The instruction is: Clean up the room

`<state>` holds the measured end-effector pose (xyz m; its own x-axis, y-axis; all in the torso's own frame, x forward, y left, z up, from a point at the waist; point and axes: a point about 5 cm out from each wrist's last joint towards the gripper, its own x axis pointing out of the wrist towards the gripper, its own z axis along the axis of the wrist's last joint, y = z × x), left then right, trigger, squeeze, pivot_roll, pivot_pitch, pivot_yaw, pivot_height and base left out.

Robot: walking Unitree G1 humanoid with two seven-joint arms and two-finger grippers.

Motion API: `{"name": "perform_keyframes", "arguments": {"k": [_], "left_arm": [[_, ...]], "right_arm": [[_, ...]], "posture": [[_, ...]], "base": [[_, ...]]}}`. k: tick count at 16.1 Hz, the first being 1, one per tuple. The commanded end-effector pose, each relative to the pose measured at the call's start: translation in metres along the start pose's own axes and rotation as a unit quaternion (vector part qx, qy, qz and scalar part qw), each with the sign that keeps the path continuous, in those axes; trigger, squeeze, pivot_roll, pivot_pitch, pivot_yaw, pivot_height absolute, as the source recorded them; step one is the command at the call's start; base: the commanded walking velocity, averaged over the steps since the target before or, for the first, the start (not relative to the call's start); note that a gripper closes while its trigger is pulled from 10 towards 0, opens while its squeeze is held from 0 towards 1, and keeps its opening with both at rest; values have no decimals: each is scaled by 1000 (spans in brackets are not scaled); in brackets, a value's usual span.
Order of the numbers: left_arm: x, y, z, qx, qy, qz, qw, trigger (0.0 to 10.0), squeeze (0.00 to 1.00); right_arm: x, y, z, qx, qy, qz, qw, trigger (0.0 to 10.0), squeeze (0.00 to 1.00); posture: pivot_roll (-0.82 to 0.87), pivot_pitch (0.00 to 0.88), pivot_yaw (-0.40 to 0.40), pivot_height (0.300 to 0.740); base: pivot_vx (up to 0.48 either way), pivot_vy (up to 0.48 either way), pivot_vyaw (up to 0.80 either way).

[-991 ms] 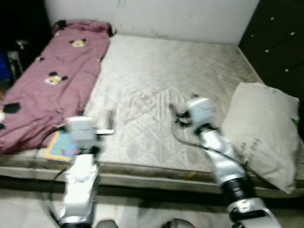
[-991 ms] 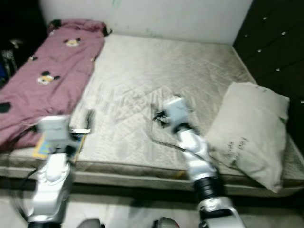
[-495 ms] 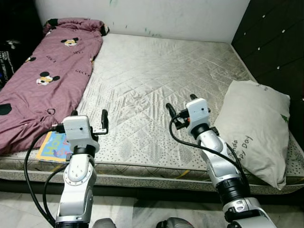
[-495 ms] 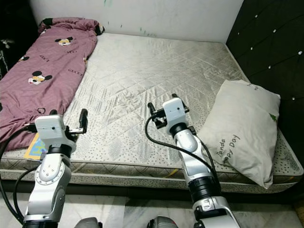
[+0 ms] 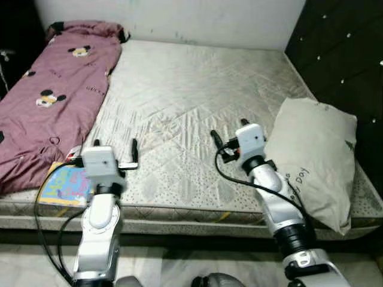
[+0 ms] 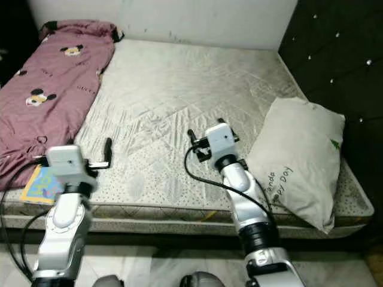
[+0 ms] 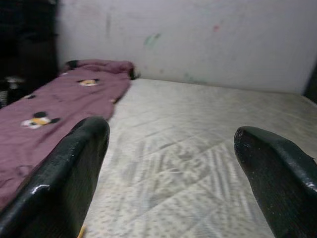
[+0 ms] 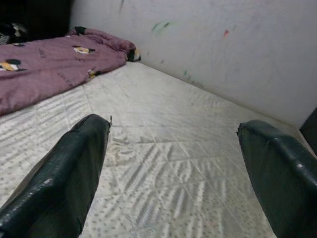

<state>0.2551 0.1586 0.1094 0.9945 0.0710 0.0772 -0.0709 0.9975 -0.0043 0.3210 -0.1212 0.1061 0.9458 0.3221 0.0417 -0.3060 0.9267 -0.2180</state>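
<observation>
A pink cartoon-mouse blanket point(image 5: 54, 89) lies rumpled along the left side of the bare grey mattress point(image 5: 197, 78). A pale pillow point(image 5: 311, 155) with green print rests askew at the mattress's right edge. A colourful picture book point(image 5: 64, 185) lies on the front left corner, beside the blanket's hem. My left gripper point(image 5: 115, 150) hovers open over the front of the mattress, just right of the book. My right gripper point(image 5: 229, 131) is open too, over the mattress just left of the pillow. Neither holds anything, as the wrist views confirm point(image 7: 173, 168) point(image 8: 173, 168).
A dark padded wall panel point(image 5: 341, 54) runs along the bed's right side, and a marked white wall point(image 5: 179, 18) stands behind it. Pale floor tiles point(image 5: 179, 263) show below the bed's front edge. Dark clutter sits at the far left.
The whole picture has shifted and sharpened as the camera moved. Both arms keep the same raised pose over the bed's front, fingers open throughout.
</observation>
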Motion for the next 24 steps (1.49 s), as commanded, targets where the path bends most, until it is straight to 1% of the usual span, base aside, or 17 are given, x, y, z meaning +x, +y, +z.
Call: {"name": "perform_keyframes", "arguments": {"k": [1, 4, 6, 8, 10, 13, 24], "left_arm": [[1, 0, 1, 2, -1, -2, 1000, 10000, 0], [1, 0, 1, 1, -1, -2, 1000, 10000, 0], [2, -1, 1, 0, -2, -1, 1000, 10000, 0], [1, 0, 2, -10, -6, 2, 1000, 10000, 0], [1, -1, 3, -10, -10, -3, 1000, 10000, 0], [0, -4, 4, -15, -18, -19, 1000, 10000, 0], [0, -3, 5, -13, -19, -25, 999, 10000, 0]], "right_arm": [[2, -2, 4, 1, -9, -5, 1000, 10000, 0], [2, -2, 4, 1, -9, -4, 1000, 10000, 0], [3, -2, 5, -9, -8, 0, 1000, 10000, 0], [3, -2, 4, -9, -8, 0, 1000, 10000, 0], [3, -2, 4, -9, -8, 1, 1000, 10000, 0], [3, -2, 4, -9, -8, 1, 1000, 10000, 0], [4, -4, 4, -10, -8, -3, 1000, 10000, 0]], "posture": [[37, 0, -61, 740], [37, 0, -61, 740], [36, 0, -62, 740], [36, 0, -64, 740], [37, 0, -65, 740], [36, 0, -66, 740], [37, 0, -63, 740]], "base": [[0, -337, 0], [0, -337, 0], [0, -293, 0], [0, 0, 0], [0, 0, 0], [0, 0, 0], [302, 0, 0]]}}
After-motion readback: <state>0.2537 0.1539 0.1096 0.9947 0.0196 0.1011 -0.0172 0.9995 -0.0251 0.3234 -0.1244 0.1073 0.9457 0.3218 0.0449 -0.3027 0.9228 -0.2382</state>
